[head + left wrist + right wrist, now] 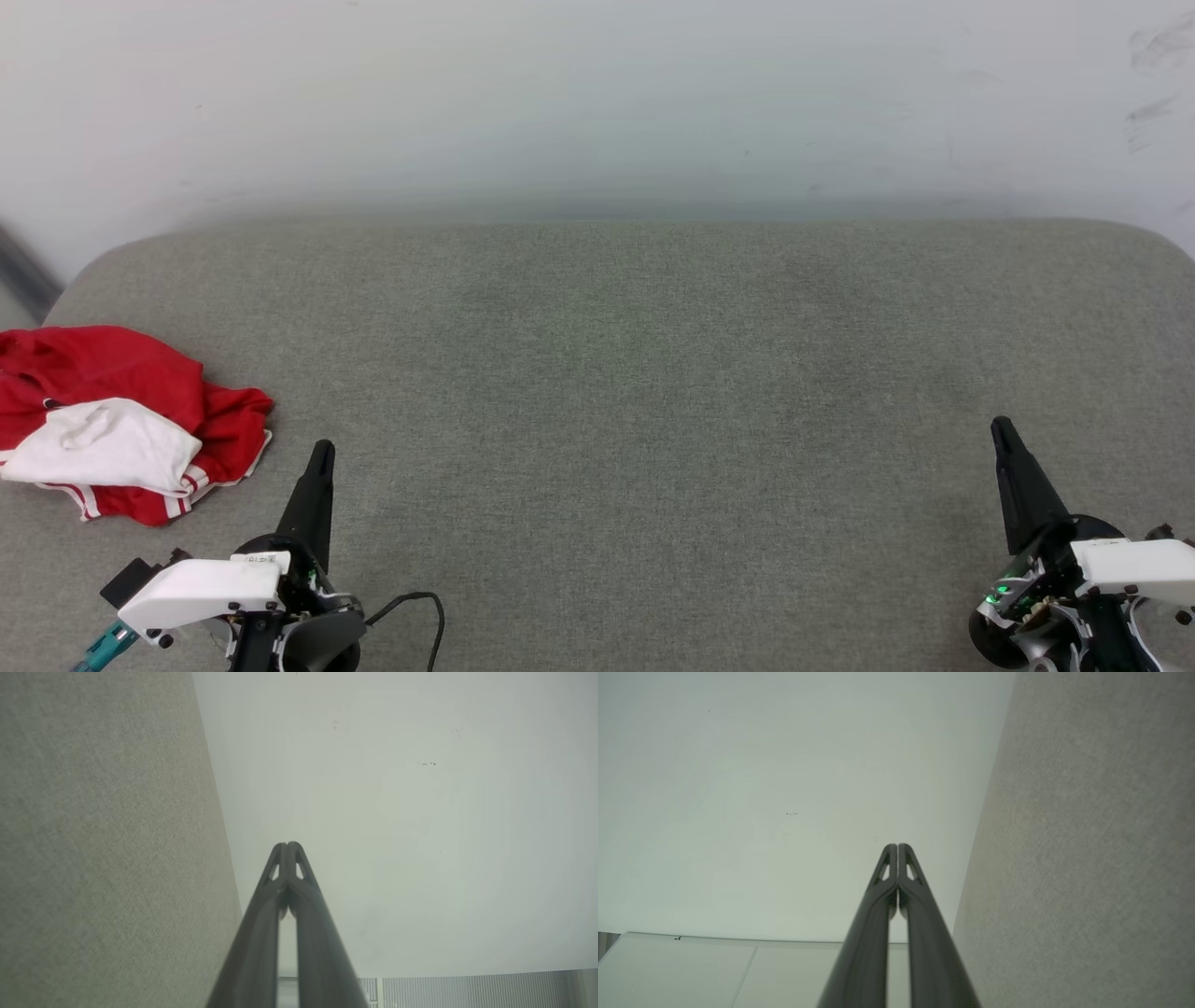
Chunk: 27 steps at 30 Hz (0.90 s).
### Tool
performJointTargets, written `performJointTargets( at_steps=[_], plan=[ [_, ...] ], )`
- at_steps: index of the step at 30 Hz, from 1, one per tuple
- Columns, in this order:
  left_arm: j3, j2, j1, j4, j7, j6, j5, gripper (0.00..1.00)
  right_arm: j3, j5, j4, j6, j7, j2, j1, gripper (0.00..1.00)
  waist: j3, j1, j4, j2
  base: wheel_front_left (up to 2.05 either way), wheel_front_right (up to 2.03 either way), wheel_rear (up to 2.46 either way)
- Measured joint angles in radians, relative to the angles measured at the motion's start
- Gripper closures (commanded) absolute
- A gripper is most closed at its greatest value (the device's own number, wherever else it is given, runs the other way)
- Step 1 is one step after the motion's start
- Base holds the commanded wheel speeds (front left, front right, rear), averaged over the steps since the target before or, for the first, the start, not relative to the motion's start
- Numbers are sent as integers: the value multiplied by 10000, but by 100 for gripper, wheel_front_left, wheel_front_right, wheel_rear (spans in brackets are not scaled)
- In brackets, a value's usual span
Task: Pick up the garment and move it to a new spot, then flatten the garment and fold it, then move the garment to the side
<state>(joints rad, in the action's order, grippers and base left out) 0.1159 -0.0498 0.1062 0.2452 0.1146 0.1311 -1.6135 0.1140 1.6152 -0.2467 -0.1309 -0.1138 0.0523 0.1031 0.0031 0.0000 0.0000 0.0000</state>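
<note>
**Status: shirt not picked up, both grippers closed and empty**

Head view: the shirt (121, 420) lies crumpled at the far left of the grey cushion (653, 373). The red body is bunched, a white sleeve sits on top, and striped trim runs along the near edge. Part of it runs off the left edge of the picture. The left gripper (322, 453) is near it, to its right and closer to the robot, not touching. Its fingers are pressed together with nothing between them. The right gripper (1001, 427) is at the lower right, well apart from the shirt, fingers also together and carrying nothing. A black cable (420, 607) loops beside the left wrist. A pale wall (597, 93) stands behind the cushion.

Left wrist view: the left gripper (288, 845) has its tips touching and no cloth in it. The cushion (93, 835) is on the left, the wall (397, 812) on the right.

Right wrist view: the right gripper (897, 847) has its tips touching and no cloth in it. The wall (784, 788) is on the left, the cushion (1087, 858) on the right.

Progress, as I read it: nothing is done yet. Pickup, move to a new spot, flattening, folding and the move to the side are all left. The left gripper is the closer one, so it will likely have to open and reach left to the heap first. The cloth looks thin and loose, so one pinch may catch several layers.
</note>
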Motion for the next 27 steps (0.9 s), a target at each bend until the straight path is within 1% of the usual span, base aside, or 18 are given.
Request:
performJointTargets(
  at_steps=[18, 19, 22, 27],
  plan=[
    [-2, 2, -6, 17, -2, -2, 0, 100, 0, 0, -13, 0, 0, 0, -8, 100, 0, 0, 0, 0, 0, 0, 0],
    [-13, 6, -39, 88, -4, -4, 0, 0, -6, 4, -73, 2, 0, 0, -58, 0, -1, 0, 0, 0, 0, 0, 0],
    [-100, 25, -264, 263, -48, -19, 0, 0, -15, 4, -228, 4, 35, -8, -311, 0, 0, 0, 0, 0, 0, 0, 0],
    [-382, 27, -244, 171, -316, -23, 4, 0, -79, -21, -59, 2, 180, -10, -318, 0, 4, 0, 3, 0, 0, 0, 0]
  ],
)
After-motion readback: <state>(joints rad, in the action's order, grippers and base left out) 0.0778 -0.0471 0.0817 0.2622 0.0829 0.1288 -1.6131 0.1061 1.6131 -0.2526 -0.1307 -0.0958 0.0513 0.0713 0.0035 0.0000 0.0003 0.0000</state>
